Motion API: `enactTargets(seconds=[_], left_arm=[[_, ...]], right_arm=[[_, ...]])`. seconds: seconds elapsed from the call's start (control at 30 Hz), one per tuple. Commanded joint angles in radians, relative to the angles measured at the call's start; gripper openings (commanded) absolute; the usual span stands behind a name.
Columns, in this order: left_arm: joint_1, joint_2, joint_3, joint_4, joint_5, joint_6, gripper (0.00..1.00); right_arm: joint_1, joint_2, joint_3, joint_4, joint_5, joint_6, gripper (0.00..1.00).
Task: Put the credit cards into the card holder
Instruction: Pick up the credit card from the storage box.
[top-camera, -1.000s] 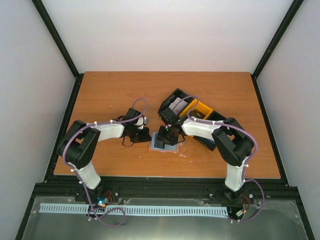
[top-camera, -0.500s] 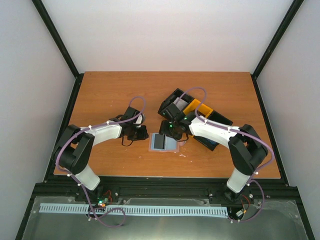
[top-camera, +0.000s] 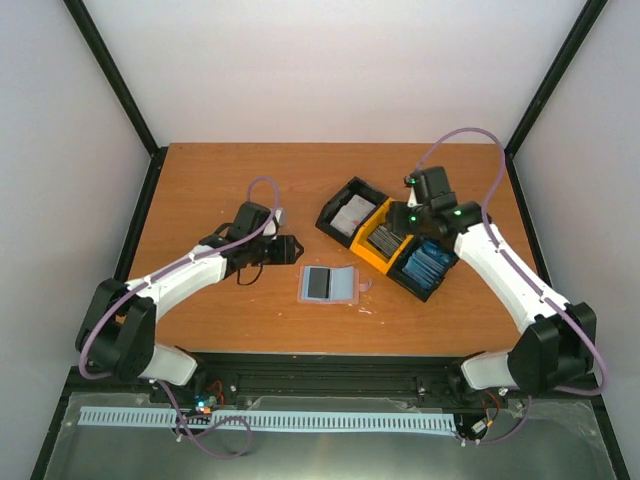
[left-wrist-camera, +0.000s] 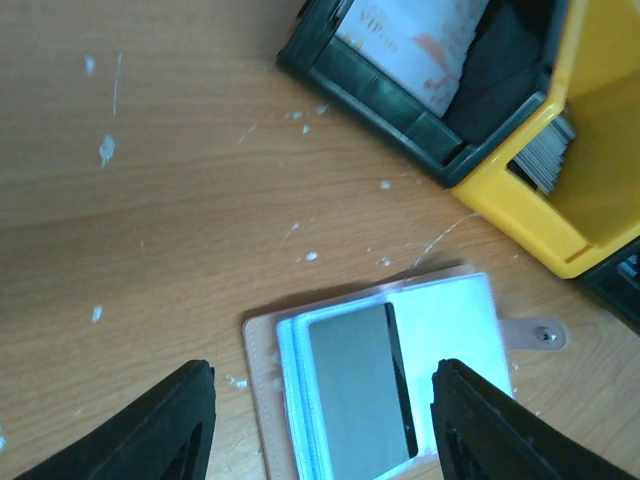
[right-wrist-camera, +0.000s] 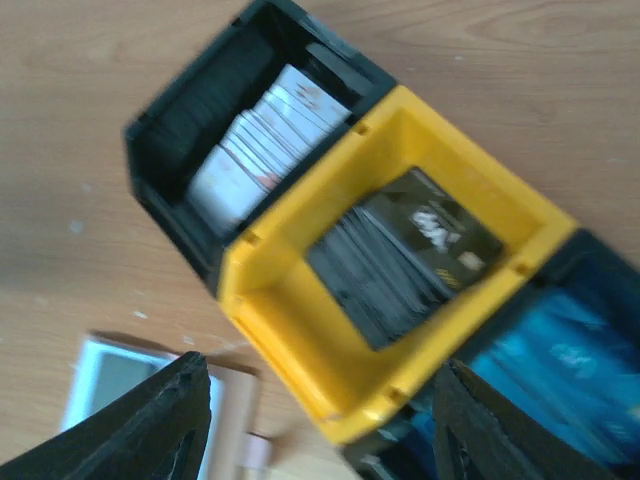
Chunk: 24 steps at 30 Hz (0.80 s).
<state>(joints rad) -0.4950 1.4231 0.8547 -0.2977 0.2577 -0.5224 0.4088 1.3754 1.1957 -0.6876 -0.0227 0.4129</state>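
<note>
Card holder (top-camera: 328, 285) lies open and flat on the tabletop (top-camera: 200, 180), about mid-width and closer to the near edge than the far one. Tan-pink outside shows as a border, pale blue inside faces up. One dark grey card (top-camera: 319, 283) sits in its left-hand page; the right-hand page looks bare. The strap with snap (top-camera: 362, 287) sticks out toward the right edge.

The rest of the credit cards are in three bins set in a diagonal row, right of centre, just beyond and right of the holder:
- white-and-red stack (top-camera: 352, 213) in the black bin (top-camera: 330, 205), nearest the middle of the tabletop
- dark grey stack (top-camera: 385, 240) in the yellow bin (top-camera: 378, 265), in the middle of the row
- blue stack (top-camera: 428, 265) in the dark bin (top-camera: 420, 292), nearest the right edge

The bins touch side to side.

Left end effector (top-camera: 290, 247): jaws apart, nothing between them. It sits just off the holder's far-left corner, clear of it in the top view. In the left wrist view the holder lies between the two fingers (left-wrist-camera: 170, 425).

Right end effector (top-camera: 402, 220): jaws wide apart, empty. It hangs over the far end of the yellow bin. The right wrist view is blurred, with the dark grey stack roughly centred. I can't tell its height above the cards.

White specks (left-wrist-camera: 105, 150) dot the tabletop around the holder.
</note>
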Motion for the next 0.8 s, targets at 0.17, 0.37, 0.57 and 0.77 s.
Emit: enactTargets(seconds=[0.17,0.37,0.57,0.77], left_arm=[[0.027,-0.050,0.083,0.042,-0.021,0.126,0.84],[0.030,-0.008,0.110,0.011,-0.019,0.151,0.89],[0.030,0.007,0.095,0.025,-0.023,0.135,0.89],[0.030,0.021,0.077,0.024,-0.070,0.137,0.90]], right_arm=[[-0.271,0.030,-0.066,-0.040,-0.121,-0.513,0.57],[-0.312,0.171,-0.049,-0.112,-0.173,-0.671,0.54],[-0.312,0.283,-0.028,-0.120,-0.045,-0.683,0.44],[-0.311,0.346,-0.041,-0.110,0.018,-0.666,0.45]])
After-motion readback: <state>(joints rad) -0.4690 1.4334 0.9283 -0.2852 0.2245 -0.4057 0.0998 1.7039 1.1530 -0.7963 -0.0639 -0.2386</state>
